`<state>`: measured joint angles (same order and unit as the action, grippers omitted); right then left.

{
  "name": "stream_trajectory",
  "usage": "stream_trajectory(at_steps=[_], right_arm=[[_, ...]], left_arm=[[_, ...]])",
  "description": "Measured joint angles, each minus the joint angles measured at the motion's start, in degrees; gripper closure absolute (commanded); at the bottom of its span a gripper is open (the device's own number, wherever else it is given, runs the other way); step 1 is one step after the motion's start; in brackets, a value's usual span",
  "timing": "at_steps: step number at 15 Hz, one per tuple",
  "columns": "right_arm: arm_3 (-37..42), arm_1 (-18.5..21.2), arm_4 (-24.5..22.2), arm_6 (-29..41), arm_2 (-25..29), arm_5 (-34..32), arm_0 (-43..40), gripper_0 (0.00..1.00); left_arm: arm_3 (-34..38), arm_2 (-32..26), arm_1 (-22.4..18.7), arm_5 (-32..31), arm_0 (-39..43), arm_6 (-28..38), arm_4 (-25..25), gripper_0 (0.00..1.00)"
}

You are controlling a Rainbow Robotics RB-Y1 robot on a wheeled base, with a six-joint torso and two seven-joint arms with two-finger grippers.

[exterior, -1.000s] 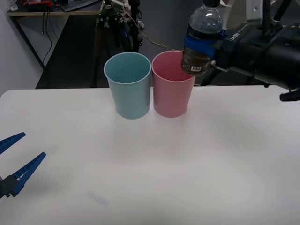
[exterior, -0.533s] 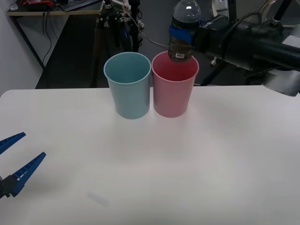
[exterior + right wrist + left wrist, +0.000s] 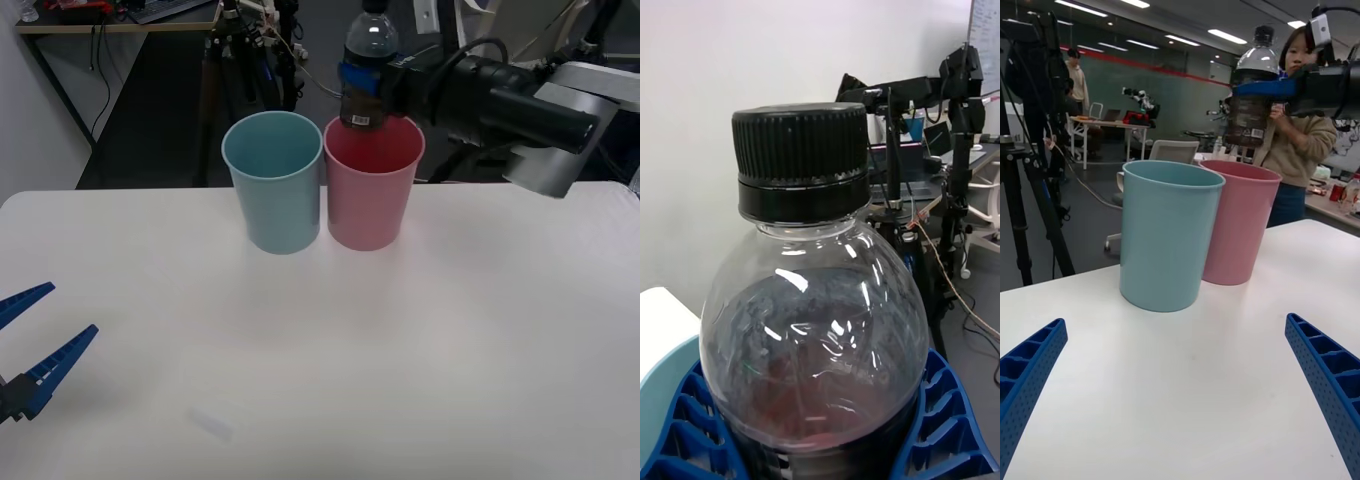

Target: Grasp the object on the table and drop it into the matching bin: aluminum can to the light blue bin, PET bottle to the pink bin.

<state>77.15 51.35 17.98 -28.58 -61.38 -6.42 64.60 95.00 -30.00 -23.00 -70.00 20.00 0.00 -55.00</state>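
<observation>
At the near left corner of the table (image 3: 320,380), the left gripper (image 3: 30,345) hovers well above the tabletop with its blue ribbed fingers (image 3: 55,368) spread wide, holding nothing; in the left wrist view the two fingers (image 3: 1322,371) stand at opposite corners with bare tabletop between them. Farther back near the middle, the light blue bin (image 3: 273,180) stands upright on the table, its side touching the pink bin (image 3: 372,180) just to its right. Above the pink bin's rim, toward its far side, the right gripper (image 3: 362,80) reaches in from the right, its blue fingers (image 3: 944,420) clamped around the PET bottle (image 3: 366,68) at the body below the shoulder. The bottle hangs upright, dark cap up, its base just over the bin's opening. A small white barcode patch sits on the dark label band; no writing on it can be read
</observation>
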Motion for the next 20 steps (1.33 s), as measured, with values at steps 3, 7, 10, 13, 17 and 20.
stream_trajectory(at_steps=[3, 7, 10, 13, 17, 20], right_arm=[[-3.3, -2.7, -1.2, -0.2, 0.0, 0.0, 0.5, 1.00], [-4.3, -3.4, -2.2, -0.1, 0.0, -0.1, 0.6, 1.00], [-4.3, -3.4, -2.3, 0.2, 0.0, -0.5, 0.6, 0.17], [-4.3, -3.2, -2.4, 0.2, 0.0, -0.8, 0.7, 0.00], [-4.3, -2.9, -2.4, 0.0, 0.2, -1.2, 0.7, 0.00], [-4.1, -2.8, -2.4, 0.1, 0.4, -1.2, 0.7, 0.00]], left_arm=[[0.0, 0.0, 0.0, 0.0, 0.0, 0.0, 0.0, 0.00], [0.0, 0.0, 0.0, 0.0, 0.0, 0.0, 0.0, 0.00], [0.0, 0.0, 0.0, 0.0, 0.0, 0.0, 0.0, 0.00], [0.0, 0.0, 0.0, 0.0, 0.0, 0.0, 0.0, 0.00], [0.0, 0.0, 0.0, 0.0, 0.0, 0.0, 0.0, 0.00], [0.0, 0.0, 0.0, 0.0, 0.0, 0.0, 0.0, 0.00]])
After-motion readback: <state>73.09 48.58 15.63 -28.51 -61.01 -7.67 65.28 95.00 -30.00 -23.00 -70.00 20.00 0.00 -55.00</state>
